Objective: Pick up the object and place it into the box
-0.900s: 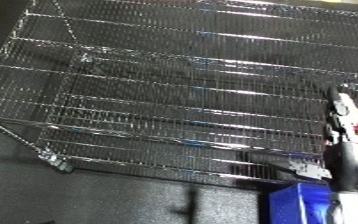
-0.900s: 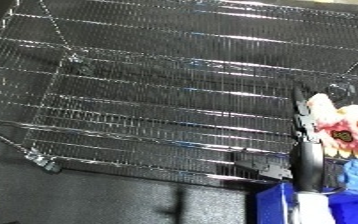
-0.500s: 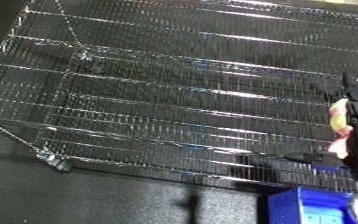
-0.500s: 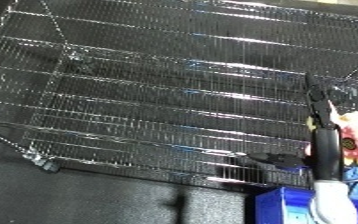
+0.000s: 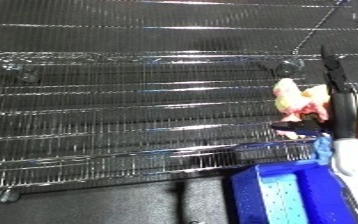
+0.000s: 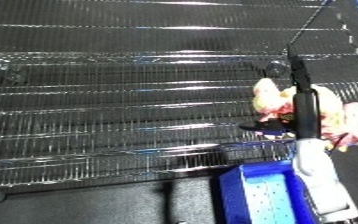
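We saw the right hand point(image 6: 302, 102) raised edge-on above the bin point(image 6: 264, 192), fingers straight, not curled round the toy point(image 6: 335, 117).

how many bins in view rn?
1. The blue bin sits at lower right, in front of the wire shelf, just below the robot hand by the pale yellow-pink object. Its right side is cut off by the arm and view edge.

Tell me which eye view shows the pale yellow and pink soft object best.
The right eye view: the pale yellow and pink soft object shows almost whole there, on both sides of the right hand, above the wire shelf. The left eye view shows only its left part, the rest hidden behind the hand.
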You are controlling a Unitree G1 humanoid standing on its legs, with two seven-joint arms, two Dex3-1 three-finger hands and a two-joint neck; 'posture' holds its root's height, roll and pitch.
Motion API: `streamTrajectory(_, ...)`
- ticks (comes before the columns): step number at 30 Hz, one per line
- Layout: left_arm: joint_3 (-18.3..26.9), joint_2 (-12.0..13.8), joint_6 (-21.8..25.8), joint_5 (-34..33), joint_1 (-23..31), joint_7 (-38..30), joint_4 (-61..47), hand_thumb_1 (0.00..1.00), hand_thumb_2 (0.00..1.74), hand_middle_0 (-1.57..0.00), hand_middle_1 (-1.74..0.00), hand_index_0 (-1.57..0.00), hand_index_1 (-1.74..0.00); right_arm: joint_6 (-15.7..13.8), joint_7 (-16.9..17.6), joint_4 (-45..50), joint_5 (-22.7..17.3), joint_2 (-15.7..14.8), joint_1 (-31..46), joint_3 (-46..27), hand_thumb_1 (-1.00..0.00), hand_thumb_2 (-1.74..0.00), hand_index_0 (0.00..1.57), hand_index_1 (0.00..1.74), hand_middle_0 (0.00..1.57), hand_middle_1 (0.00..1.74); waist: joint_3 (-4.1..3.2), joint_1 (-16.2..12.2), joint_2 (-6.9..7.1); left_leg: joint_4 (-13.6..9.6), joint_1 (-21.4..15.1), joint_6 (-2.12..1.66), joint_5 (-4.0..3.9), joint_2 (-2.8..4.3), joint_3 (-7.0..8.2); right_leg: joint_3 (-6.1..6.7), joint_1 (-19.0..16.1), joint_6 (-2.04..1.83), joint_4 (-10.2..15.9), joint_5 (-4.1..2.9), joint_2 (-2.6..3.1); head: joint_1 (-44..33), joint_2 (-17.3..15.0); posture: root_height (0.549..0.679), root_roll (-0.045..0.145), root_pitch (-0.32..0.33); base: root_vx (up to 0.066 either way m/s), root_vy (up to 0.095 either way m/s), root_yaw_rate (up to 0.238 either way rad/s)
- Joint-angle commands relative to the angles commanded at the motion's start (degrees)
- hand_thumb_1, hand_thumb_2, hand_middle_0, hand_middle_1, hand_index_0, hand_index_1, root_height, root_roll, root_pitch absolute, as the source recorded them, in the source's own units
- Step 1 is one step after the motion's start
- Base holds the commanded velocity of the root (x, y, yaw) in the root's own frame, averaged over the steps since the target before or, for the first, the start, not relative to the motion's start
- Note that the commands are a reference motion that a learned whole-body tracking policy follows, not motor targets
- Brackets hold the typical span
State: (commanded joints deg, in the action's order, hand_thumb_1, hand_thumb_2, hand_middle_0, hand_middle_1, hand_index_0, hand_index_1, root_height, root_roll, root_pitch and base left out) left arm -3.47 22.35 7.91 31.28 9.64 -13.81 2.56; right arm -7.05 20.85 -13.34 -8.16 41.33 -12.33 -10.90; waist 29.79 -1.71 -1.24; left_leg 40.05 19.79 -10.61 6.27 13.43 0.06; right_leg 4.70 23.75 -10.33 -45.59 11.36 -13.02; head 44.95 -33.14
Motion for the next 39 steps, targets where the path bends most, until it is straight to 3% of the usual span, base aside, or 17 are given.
streamTrajectory(7,-2.00,0.78,0.47,0.88,-0.10,0.43,0.23,1.00,1.74,-1.57,-1.74,-1.57,-1.74,1.32,-0.24,-6.20,0.73,3.84,-2.26,1.29,0.00,0.00,0.00,0.00,0.00,0.00,0.00,-0.26,-1.37,-0.32,-0.23,-0.22,0.03,0.22,0.46,0.38,0.50,-0.06,-0.11,0.05,-0.09,9.57,1.72,0.610,0.051,-0.168,0.016,-0.022,-0.053)
streamTrajectory(15,-4.01,1.77,1.48,2.24,0.23,0.75,1.74,1.00,1.74,-1.57,-1.74,-1.57,-1.74,2.77,-1.18,-19.44,1.94,10.97,-11.19,7.30,0.00,0.00,0.00,0.00,0.00,0.00,0.00,-0.53,-2.83,-0.24,-0.42,-0.46,0.22,0.52,1.09,0.88,1.08,-0.02,-0.24,-0.08,-0.03,19.93,3.31,0.611,0.057,-0.160,0.016,-0.024,-0.072)
streamTrajectory(23,-4.73,2.90,1.92,3.37,1.61,1.77,2.35,1.00,1.74,-1.57,-1.74,-1.57,-1.74,4.97,-5.21,-34.15,6.69,18.20,-21.75,17.26,0.00,0.00,0.00,0.00,0.00,0.00,0.00,-0.65,-4.28,-0.19,0.27,-0.87,0.01,0.59,1.46,1.25,2.43,0.12,-0.84,-0.02,-0.22,24.63,5.33,0.611,0.066,-0.146,0.008,-0.018,-0.037)
streamTrajectory(31,-5.97,3.01,1.98,4.19,2.71,2.65,2.62,1.00,1.74,-1.57,-1.74,-1.57,-1.74,6.14,-8.58,-42.56,9.41,21.07,-28.85,24.60,0.00,0.00,0.00,0.00,0.00,0.00,0.00,-0.97,-5.82,0.25,1.50,-1.06,-0.29,0.18,1.85,1.80,4.48,0.32,-1.96,-0.05,-0.46,26.07,6.35,0.609,0.078,-0.131,0.003,-0.012,-0.036)
streamTrajectory(39,-7.22,3.39,1.75,4.02,3.11,3.83,2.13,1.00,1.74,-1.57,-1.74,-1.57,-1.74,8.05,-10.85,-52.63,12.49,20.59,-35.98,30.77,0.00,0.00,0.00,0.00,0.00,0.00,0.00,-0.41,-7.89,0.01,2.82,-1.19,-0.92,-0.33,1.74,1.92,5.77,0.55,-2.22,0.08,-0.83,27.08,10.29,0.609,0.086,-0.115,-0.002,-0.018,0.002)
